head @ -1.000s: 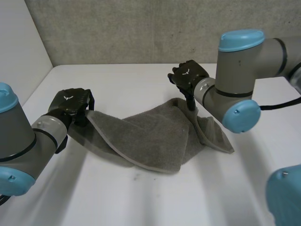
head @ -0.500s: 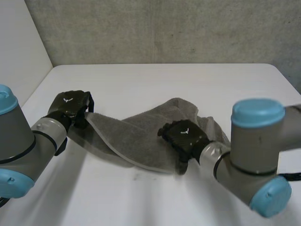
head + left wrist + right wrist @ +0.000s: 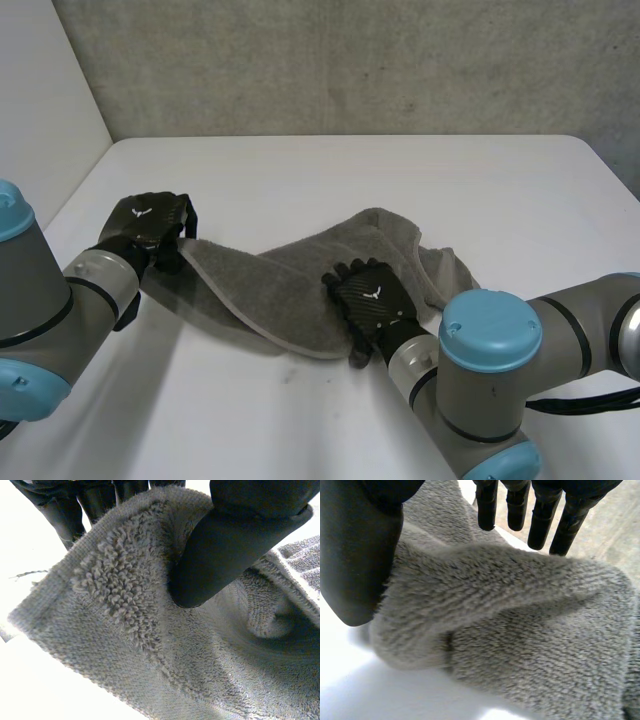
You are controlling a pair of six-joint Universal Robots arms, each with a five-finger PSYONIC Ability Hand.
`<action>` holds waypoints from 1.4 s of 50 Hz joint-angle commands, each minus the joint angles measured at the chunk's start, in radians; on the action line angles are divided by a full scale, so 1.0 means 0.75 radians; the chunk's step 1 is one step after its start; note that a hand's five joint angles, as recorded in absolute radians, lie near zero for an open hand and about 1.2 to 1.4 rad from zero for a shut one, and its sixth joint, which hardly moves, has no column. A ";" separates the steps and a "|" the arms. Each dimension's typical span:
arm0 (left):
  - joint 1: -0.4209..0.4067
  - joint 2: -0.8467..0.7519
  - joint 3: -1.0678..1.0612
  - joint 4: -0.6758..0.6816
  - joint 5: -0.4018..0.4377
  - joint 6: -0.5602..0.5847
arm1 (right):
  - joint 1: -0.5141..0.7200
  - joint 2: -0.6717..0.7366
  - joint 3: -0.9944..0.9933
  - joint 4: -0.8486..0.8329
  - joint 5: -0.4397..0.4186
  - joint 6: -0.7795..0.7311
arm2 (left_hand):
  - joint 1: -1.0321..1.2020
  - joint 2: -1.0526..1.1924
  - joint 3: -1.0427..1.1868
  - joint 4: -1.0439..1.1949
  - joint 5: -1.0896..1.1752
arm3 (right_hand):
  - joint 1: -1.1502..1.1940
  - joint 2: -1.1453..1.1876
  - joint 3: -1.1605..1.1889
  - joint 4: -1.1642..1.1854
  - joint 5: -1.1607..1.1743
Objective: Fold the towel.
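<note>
Left hand point(image 3: 150, 222) is pinching the grey towel point(image 3: 290, 275) at its left corner: in the left wrist view its thumb point(image 3: 225, 550) is pressing down into the looped pile just inside the hemmed edge, while its fingers point(image 3: 65, 510) are backing the cloth from the other side, so the corner is being clamped between them. From that hand the towel's edge is rising off the white table point(image 3: 300, 170) and running across toward the middle, where the rest of the cloth is lying rumpled and partly doubled over itself, with a rounded bulge on its far side. Right hand point(image 3: 368, 298) is sitting palm-down over the towel's near edge, close to the middle of the table and well apart from the left hand. In the right wrist view its fingers point(image 3: 540, 515) are reaching out straight and slightly spread past a thick rolled fold of the cloth, and its thumb point(image 3: 360, 555) is standing beside that fold, brushing the nap at one end. The fold is lying under the palm, between thumb and fingers, but the hand is not closing on it; it is resting wide and relaxed. Both grey arms are leaning in low over the table from the near side.
</note>
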 commanded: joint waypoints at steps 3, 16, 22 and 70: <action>0.003 0.001 -0.011 0.001 0.004 0.001 | -0.014 -0.009 -0.016 -0.061 0.122 -0.049 | 0.266 0.238 0.239 0.238 0.255 | 0.142 0.129 0.134 0.114 0.143; 0.007 0.003 -0.011 -0.001 -0.002 -0.001 | -0.022 -0.076 -0.027 -0.037 0.161 -0.178 | 0.266 0.238 0.239 0.238 0.255 | 0.731 0.717 0.722 0.702 0.731; 0.003 0.013 -0.019 -0.007 0.006 0.003 | -0.046 -0.121 -0.082 0.075 0.153 -0.208 | 0.266 0.238 0.239 0.238 0.255 | 1.542 1.529 1.534 1.514 1.543; -0.038 0.124 0.285 -0.169 0.005 0.019 | -0.386 0.009 -1.366 1.551 -0.356 -0.630 | 0.266 0.238 0.239 0.238 0.255 | 1.542 1.529 1.534 1.514 1.543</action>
